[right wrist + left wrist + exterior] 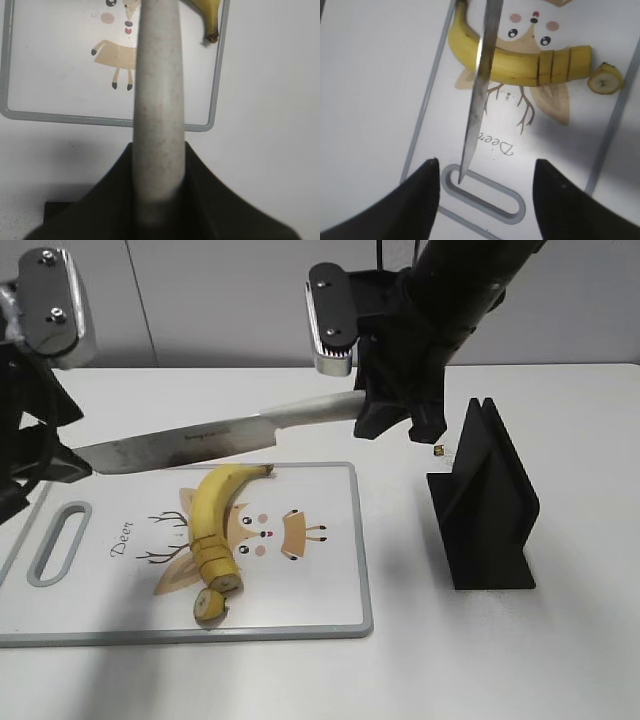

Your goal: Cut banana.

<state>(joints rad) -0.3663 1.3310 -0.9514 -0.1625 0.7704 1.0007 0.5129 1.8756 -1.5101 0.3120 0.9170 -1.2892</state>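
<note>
The yellow banana [212, 512] lies on the white cutting board [320, 570] with its dark stem at the back. Its near end is cut, with slice lines, and a small severed piece [210, 604] lies just in front. It also shows in the left wrist view [515, 62], with the severed piece [605, 80] beside it. My right gripper [385, 405] is shut on the grey handle [159, 100] of a knife. The blade [185, 448] hangs in the air above the banana's stem end, pointing left. My left gripper [485, 185] is open and empty above the board's handle slot.
A black knife stand [485, 505] stands on the table right of the board. The board's handle slot [60, 542] is at its left end. The board carries a deer drawing [262, 530]. The table around is white.
</note>
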